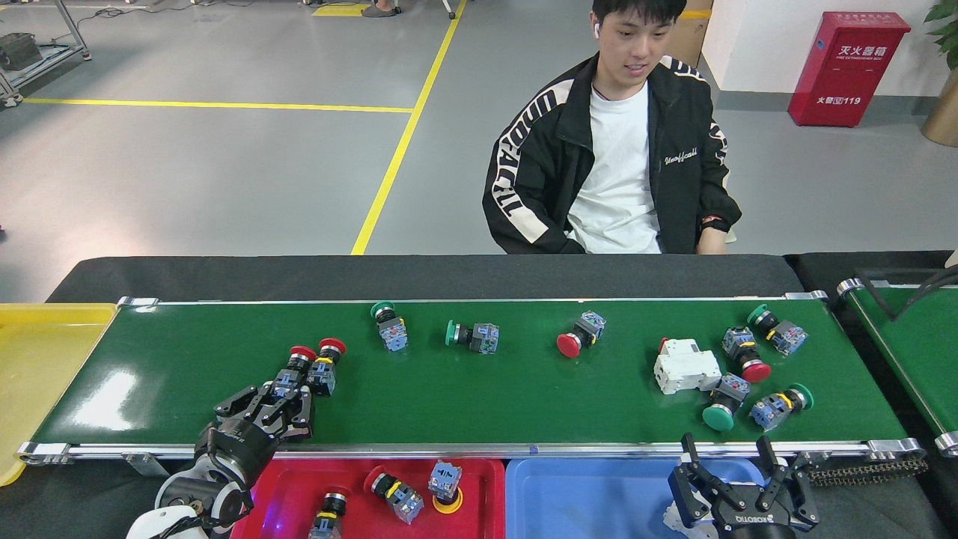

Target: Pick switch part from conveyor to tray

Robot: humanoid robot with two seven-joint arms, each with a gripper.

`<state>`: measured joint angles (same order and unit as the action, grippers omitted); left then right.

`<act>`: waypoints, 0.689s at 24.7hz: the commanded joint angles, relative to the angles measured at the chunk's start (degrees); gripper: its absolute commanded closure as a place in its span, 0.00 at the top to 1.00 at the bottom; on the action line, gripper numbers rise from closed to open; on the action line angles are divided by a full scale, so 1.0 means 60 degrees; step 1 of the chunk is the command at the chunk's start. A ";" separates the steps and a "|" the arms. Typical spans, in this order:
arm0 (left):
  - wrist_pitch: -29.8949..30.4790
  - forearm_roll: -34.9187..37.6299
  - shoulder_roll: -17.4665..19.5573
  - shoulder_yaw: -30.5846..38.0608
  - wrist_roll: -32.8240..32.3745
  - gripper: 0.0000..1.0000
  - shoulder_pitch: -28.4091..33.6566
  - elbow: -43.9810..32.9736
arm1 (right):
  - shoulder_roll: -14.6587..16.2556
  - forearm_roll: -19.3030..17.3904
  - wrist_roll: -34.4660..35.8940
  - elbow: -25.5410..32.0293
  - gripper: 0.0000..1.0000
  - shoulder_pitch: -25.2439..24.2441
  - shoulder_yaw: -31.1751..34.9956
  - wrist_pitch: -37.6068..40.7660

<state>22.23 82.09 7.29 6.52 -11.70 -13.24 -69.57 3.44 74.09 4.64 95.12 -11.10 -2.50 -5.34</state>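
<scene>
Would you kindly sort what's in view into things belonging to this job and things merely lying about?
Job:
- conveyor
- red-capped switch pair at left end effector
- red tray
- blue tray

Lying about:
- yellow tray
- fire extinguisher box

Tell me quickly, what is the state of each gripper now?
Left gripper: closing around the left red-capped push-button switch; firm grip cannot be told.
Right gripper: open, empty, above the blue plastic tray.

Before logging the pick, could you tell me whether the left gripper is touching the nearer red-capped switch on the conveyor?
Cannot tell. In the head view the left gripper overlaps the nearer red-capped switch on the conveyor, but neither contact nor gap shows plainly.
</scene>
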 commanded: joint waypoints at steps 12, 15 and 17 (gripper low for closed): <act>0.3795 -0.1158 0.0571 0.0656 0.0017 0.06 0.4081 -0.4401 | -0.0588 0.0030 -0.1242 -0.2538 0.96 0.2730 -0.0271 -0.0106; 0.3795 -0.1099 0.0586 0.0393 0.0002 0.12 0.4594 -0.4665 | -0.0470 0.0044 -0.1476 -0.2538 0.82 0.2759 -0.0315 -0.0018; 0.3795 -0.1041 0.0557 0.0407 0.0061 0.49 0.4682 -0.4635 | -0.0310 0.0000 -0.1667 -0.2537 0.41 0.2759 -0.0330 0.0274</act>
<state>44.62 75.78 10.28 8.76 -12.16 14.94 -96.67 0.83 74.24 -4.38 79.54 4.55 -4.39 -5.23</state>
